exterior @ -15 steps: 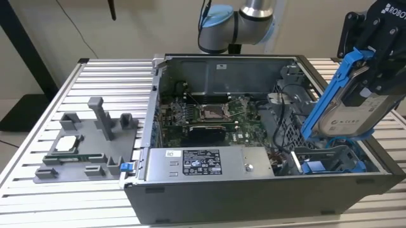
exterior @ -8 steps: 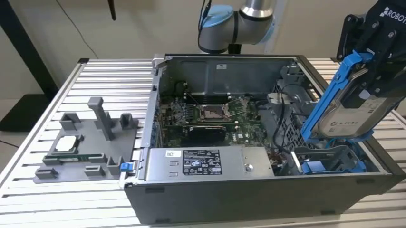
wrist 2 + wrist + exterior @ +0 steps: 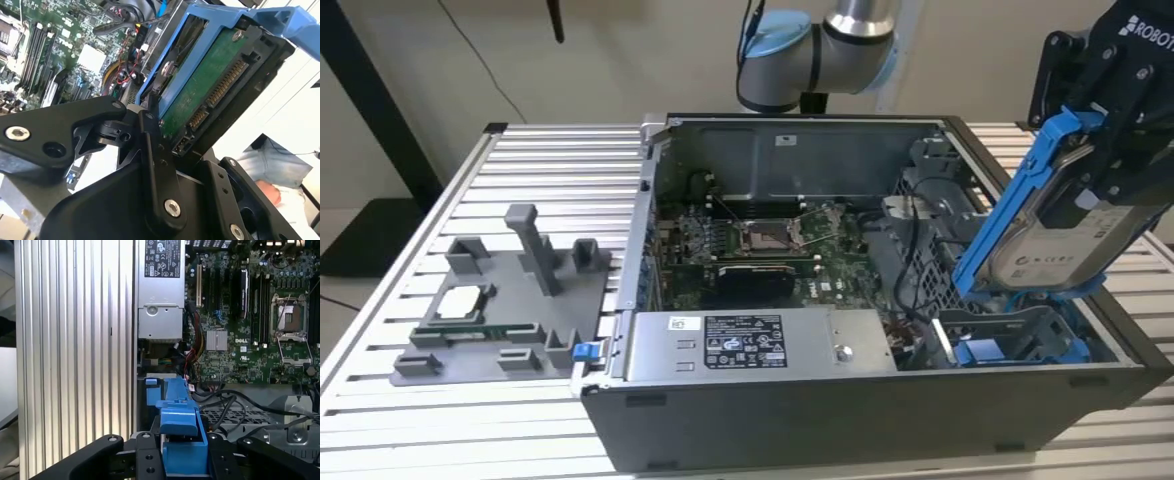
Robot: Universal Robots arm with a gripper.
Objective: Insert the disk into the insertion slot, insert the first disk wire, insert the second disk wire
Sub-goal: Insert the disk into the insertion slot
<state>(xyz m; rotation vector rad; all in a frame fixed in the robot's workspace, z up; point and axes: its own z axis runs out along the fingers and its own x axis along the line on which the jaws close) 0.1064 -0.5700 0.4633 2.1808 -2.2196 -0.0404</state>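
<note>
My gripper [image 3: 1105, 150] is shut on the disk [image 3: 1061, 240], a silver-grey drive in a bright blue carrier. The disk hangs tilted, nearly on edge, over the case's front corner at the exterior view's right. Just below its lower end lies the insertion slot [image 3: 1014, 335], a grey cage with blue rails; I cannot tell whether the two touch. In the second wrist view the disk's green circuit board and connectors [image 3: 210, 95] face the camera, with a black finger [image 3: 150, 145] pressed on the carrier's edge. The first wrist view has the blue carrier [image 3: 180, 432] between my gripper's [image 3: 182, 457] black fingers.
The open black case holds a motherboard [image 3: 767, 235] and a grey labelled power-supply box [image 3: 747, 345]. Black cables [image 3: 914, 260] run beside the cage. A grey fixture [image 3: 507, 300] with parts sits on the slatted table [image 3: 400, 400]. A person [image 3: 272, 172] is nearby.
</note>
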